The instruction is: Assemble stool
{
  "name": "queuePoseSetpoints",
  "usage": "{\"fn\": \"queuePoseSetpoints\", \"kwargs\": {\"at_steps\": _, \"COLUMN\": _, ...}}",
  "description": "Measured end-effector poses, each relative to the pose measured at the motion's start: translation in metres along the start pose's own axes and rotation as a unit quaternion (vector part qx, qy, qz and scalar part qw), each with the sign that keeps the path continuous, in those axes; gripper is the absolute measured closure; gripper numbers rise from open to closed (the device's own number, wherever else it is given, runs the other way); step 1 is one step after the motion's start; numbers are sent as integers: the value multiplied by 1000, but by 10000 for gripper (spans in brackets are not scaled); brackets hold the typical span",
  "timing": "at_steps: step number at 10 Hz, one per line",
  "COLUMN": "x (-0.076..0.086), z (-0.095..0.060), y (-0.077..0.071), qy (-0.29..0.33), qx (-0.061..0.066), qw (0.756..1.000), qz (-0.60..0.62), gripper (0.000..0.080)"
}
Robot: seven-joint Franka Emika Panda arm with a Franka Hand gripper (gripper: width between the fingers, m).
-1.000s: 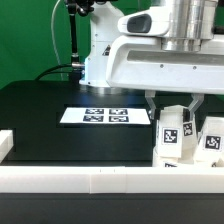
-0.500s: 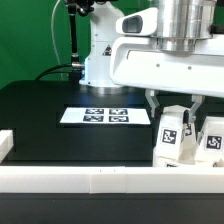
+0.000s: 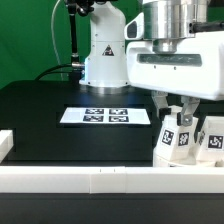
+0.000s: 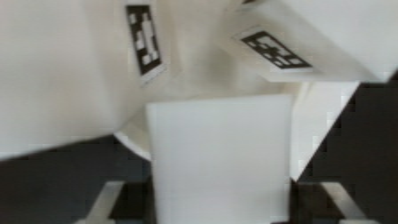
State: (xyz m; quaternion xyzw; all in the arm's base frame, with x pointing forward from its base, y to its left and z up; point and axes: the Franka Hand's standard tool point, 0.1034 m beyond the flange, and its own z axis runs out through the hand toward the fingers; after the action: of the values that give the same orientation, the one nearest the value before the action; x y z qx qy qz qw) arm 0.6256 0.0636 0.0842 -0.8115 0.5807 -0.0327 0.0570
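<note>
My gripper (image 3: 178,112) hangs at the exterior view's right, shut on a white blocky stool leg (image 3: 170,136) that carries a black-and-white tag. The leg stands upright, its lower end among the white parts behind the rail. A second tagged leg (image 3: 212,142) stands just to its right. In the wrist view the held leg (image 4: 214,150) fills the gap between both fingers (image 4: 111,200), with two tagged white parts (image 4: 143,40) beyond it. The seat disc cannot be made out apart from the legs.
The marker board (image 3: 105,116) lies flat on the black table to the left of the gripper. A long white rail wall (image 3: 90,180) runs along the front edge. The robot's white base (image 3: 100,50) stands at the back.
The hand has stayed nearly in place but turned a lot. The held leg has stayed nearly in place, perhaps slightly lower. The grip is unchanged.
</note>
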Motion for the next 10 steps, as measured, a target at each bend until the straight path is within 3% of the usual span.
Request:
{"fn": "queuePoseSetpoints", "kwargs": {"at_steps": 5, "x": -1, "z": -1, "y": -1, "qy": -12, "qx": -13, "qw": 985, "qz": 174, "gripper": 463}}
{"fn": "queuePoseSetpoints", "kwargs": {"at_steps": 6, "x": -3, "z": 0, "y": -1, "qy": -13, "qx": -13, "qw": 983, "qz": 181, "gripper": 383}}
{"fn": "queuePoseSetpoints", "kwargs": {"at_steps": 7, "x": -3, "z": 0, "y": -1, "qy": -13, "qx": -13, "qw": 984, "qz": 175, "gripper": 383}}
{"fn": "queuePoseSetpoints", "kwargs": {"at_steps": 8, "x": -3, "z": -3, "y": -2, "qy": -14, "qx": -13, "qw": 986, "qz": 164, "gripper": 243}}
{"fn": "queuePoseSetpoints", "kwargs": {"at_steps": 9, "x": -1, "z": -12, "y": -6, "qy": -16, "qx": -6, "qw": 989, "qz": 144, "gripper": 179}}
{"fn": "queuePoseSetpoints", "kwargs": {"at_steps": 10, "x": 0, "z": -17, "y": -8, "qy": -16, "qx": -1, "qw": 991, "qz": 132, "gripper": 179}}
